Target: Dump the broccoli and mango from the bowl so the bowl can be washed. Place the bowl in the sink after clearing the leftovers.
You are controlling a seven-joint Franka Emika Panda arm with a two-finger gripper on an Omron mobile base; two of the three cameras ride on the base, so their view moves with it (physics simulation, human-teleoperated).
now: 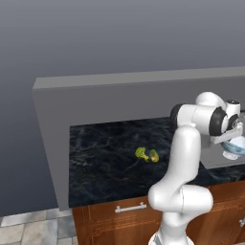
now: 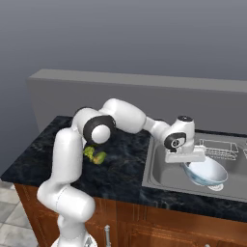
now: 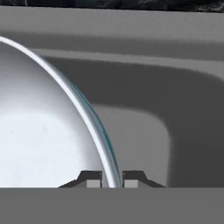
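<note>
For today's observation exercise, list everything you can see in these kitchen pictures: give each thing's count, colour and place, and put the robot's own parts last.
broccoli: one, yellow-green, lumpy, lying on the counter left of the sink, right beside the mango.
mango: one, yellow-green with orange tint, on the counter next to the broccoli.
bowl: one, white with bluish rim, empty, tilted, held over the sink basin.
sink: one, grey metallic, recessed in the counter.
wire rack: one, pale wire mesh, at the back of the sink.
counter: one, black marbled top.
cabinets: brown wood, under the counter.
back wall: grey, behind the counter.
arm: one, white with dark joints.
gripper: one, fingers closed on the bowl's rim.
</note>
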